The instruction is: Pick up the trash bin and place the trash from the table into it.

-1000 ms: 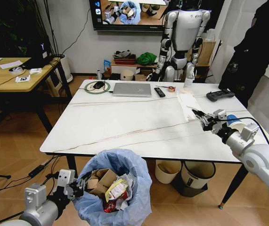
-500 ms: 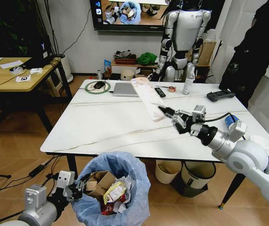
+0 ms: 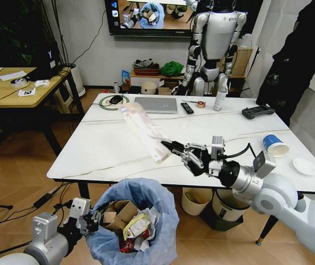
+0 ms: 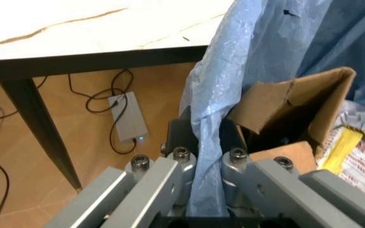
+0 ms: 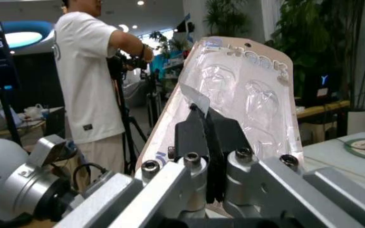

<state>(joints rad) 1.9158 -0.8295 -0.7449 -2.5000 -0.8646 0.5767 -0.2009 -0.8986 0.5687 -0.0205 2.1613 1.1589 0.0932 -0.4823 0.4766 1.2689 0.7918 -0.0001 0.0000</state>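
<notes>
Your right tool (image 3: pixel 171 146) is pinching the lower edge of a clear packet (image 3: pixel 143 130), held in the air over the near part of the desk (image 3: pixel 107 146), above and beyond the trash bin (image 3: pixel 132 223). Your left tool (image 3: pixel 88 221) is pressed together on the bin's blue bag and rim at the bin's left side, and the bin hangs just in front of the desk's near edge. A blue-white paper cup (image 3: pixel 276 144) lies on the desk far to the right of the bin.

Risks, as judged from here: the packet is long and gripped at one end, so it may swing or slip before it is over the bin. It could also catch on the cardboard already filling the opening and fall outside. The left grip bears partly on thin plastic, which may tear or slide.

The right wrist view shows the packet (image 5: pixel 233 95) clamped edge-on between the fingers (image 5: pixel 195 128). The left wrist view shows the bag (image 4: pixel 214 118) squeezed between that tool's fingers (image 4: pixel 182 135), with torn cardboard (image 4: pixel 290 104) beside it. The head view alone relates packet, bin and desk.
</notes>
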